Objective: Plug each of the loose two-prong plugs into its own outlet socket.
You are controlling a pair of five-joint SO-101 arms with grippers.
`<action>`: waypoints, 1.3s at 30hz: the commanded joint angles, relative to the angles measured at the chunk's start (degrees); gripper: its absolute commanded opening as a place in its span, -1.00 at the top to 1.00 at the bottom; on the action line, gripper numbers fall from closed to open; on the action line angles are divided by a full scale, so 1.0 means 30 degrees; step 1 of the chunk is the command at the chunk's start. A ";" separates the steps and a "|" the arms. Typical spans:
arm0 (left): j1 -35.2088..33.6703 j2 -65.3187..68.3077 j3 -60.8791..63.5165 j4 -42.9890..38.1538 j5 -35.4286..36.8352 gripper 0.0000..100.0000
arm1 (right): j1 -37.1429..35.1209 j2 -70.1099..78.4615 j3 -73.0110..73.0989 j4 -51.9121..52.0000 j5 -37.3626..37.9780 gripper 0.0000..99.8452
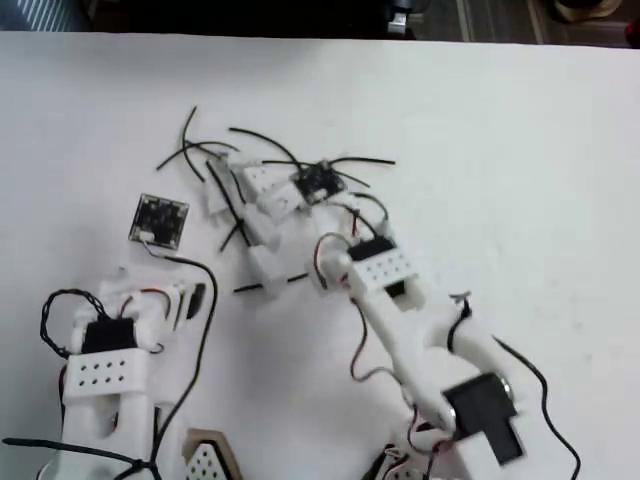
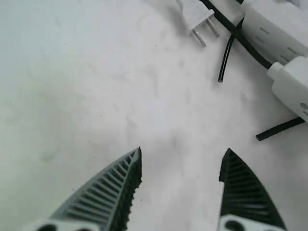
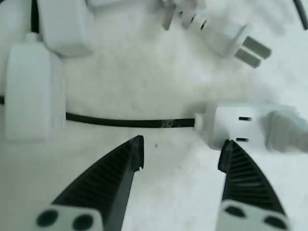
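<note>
**A:** How are the right arm's fingers [image 3: 110, 178]?

**B:** They are spread and grasp nothing. The right gripper [image 3: 183, 143] hangs just beside a white plastic socket block with two slots [image 3: 231, 127]. A thin black cable [image 3: 125, 122] leaves this block.

**A:** And the left gripper [image 2: 182, 153]?

**B:** It is also released, over the bare white bench [image 2: 72, 96]. A small white plug with two round metal pins [image 2: 195, 17] lies well apart from it.

**A:** Which step is it?

**B:** I judge that picking up a plug is not yet begun. A white plug with two flat prongs [image 3: 226, 38] lies loose near the socket block, apart from it. The next move calls for gripping a plug by its body, with the prongs free, and then lining them up with the slots.

**A:** Is anything in the sockets?

**B:** The two slots look empty. For the others I cannot tell.
</note>
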 commanded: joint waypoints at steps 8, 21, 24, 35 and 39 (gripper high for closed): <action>-0.0044 -0.0278 -0.0117 -0.0381 -0.0029 0.47 | 0.3355 0.2681 -0.3810 0.1333 0.0762 0.50; -0.0044 -0.0278 -0.0117 -0.0381 -0.0029 0.47 | 0.4410 0.2652 -0.5626 0.4440 -0.3077 0.50; -0.0044 -0.0278 -0.0117 -0.0381 -0.0029 0.47 | 0.3121 0.2652 -0.6447 0.5348 -0.6095 0.50; -0.0044 -0.0278 -0.0117 -0.0381 -0.0029 0.47 | 0.2945 0.3297 -0.7150 0.3912 -1.2132 0.50; -0.0044 -0.0278 -0.0117 -0.0381 -0.0029 0.47 | 0.3824 0.4938 -0.8000 0.3971 -1.3099 0.50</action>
